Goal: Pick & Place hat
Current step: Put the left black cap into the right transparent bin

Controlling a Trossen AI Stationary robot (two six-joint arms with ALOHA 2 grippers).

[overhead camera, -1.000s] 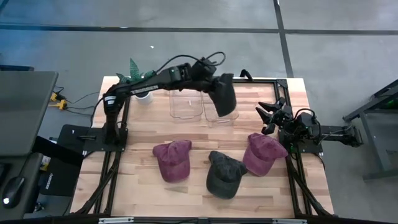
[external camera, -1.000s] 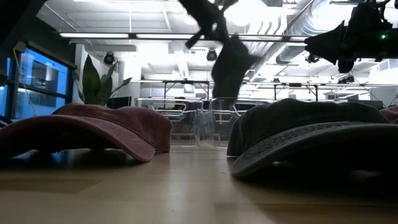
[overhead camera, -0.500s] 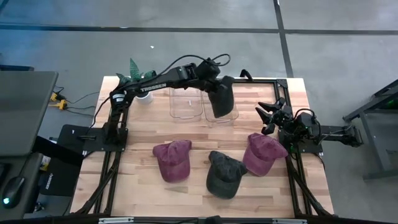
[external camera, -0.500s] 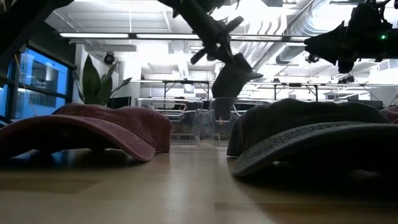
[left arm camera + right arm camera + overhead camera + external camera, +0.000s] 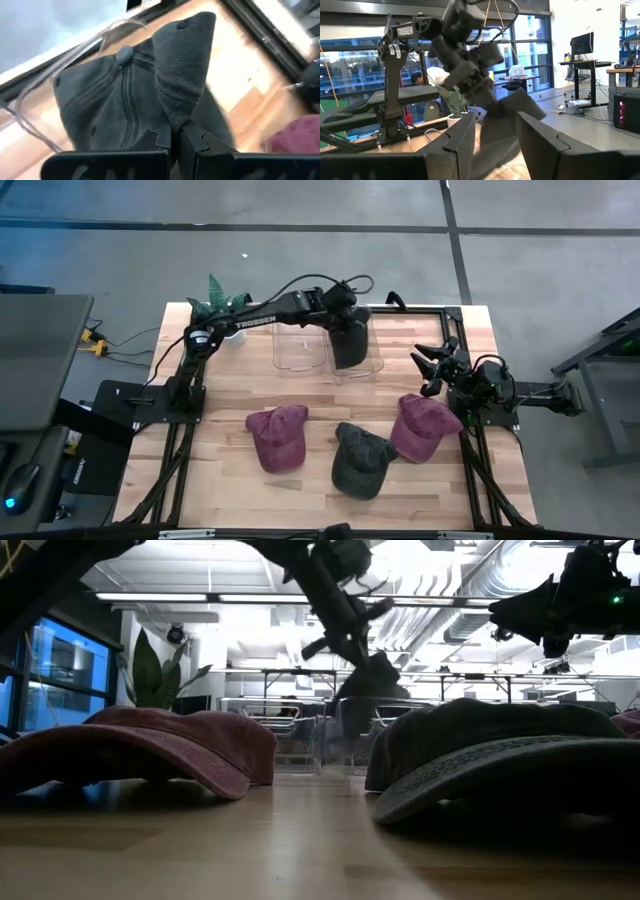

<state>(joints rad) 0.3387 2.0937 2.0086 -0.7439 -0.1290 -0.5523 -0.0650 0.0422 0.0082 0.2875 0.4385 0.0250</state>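
Note:
My left gripper (image 5: 345, 320) is over the far middle of the table, shut on a dark grey hat (image 5: 350, 344) that hangs into the right one of two clear bins (image 5: 372, 366). In the low view the hat (image 5: 372, 677) dips behind the bin's rim below the gripper (image 5: 347, 632). A maroon hat (image 5: 277, 437), another dark grey hat (image 5: 360, 461) and a second maroon hat (image 5: 422, 426) lie on the table's near half. My right gripper (image 5: 432, 366) waits open at the right edge, above the table. My left gripper pinches a bunched fold of the dark grey hat (image 5: 176, 116) between its two fingers, where the brim (image 5: 184, 55) meets the crown. The fingers come from above, slanting down. The hat hangs below them, its crown with the top button (image 5: 124, 51) lowered into the clear bin.
The left clear bin (image 5: 298, 348) stands beside the right one. A small potted plant (image 5: 222, 305) is at the far left corner. A black frame runs along the table's left, far and right sides. Bare wood lies between the bins and the row of hats.
My left gripper has moved down toward the right clear bin, staying shut on the hat. The dark grey hat, held above the bin a second ago, has sunk with it, and its lower part now sits inside the bin.

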